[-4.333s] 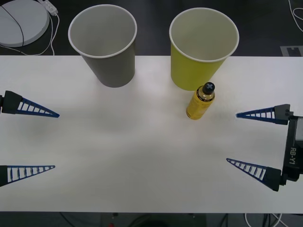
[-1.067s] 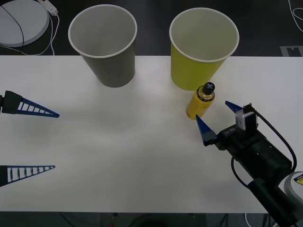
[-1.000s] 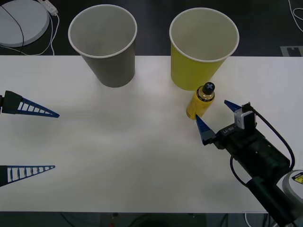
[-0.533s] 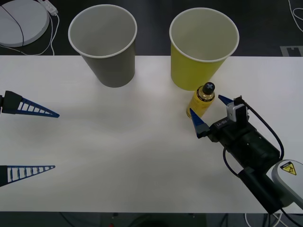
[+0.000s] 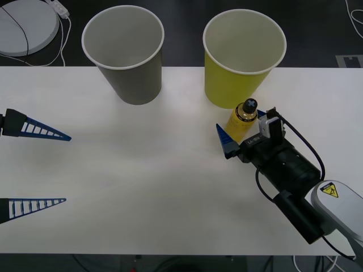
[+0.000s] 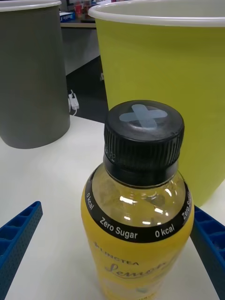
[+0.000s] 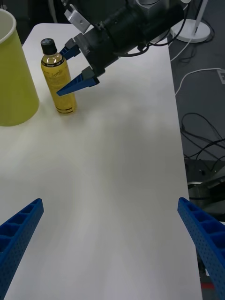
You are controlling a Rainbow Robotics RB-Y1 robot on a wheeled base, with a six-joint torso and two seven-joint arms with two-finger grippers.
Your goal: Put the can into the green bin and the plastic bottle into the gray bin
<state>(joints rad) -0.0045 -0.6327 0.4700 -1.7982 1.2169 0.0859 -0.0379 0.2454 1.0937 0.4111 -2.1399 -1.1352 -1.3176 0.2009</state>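
Note:
The plastic bottle stands upright on the white table, just in front of the green bin; it holds yellow liquid under a black cap. My right gripper is open, with one blue finger on each side of the bottle and a gap on both sides. The left wrist view shows the same: the bottle between the right gripper's fingers, beside the green bin. The gray bin stands upright at the back left. My left gripper rests open at the left edge. The can is out of view.
A white round disc with a cable lies beyond the table's far left corner. Open tabletop stretches between my two arms. Past the table's near edge, cables lie on the dark floor.
My right arm has come in from the table's right side toward the bottle, and its open fingers now flank it. The bottle, both bins and my left arm have stayed put.

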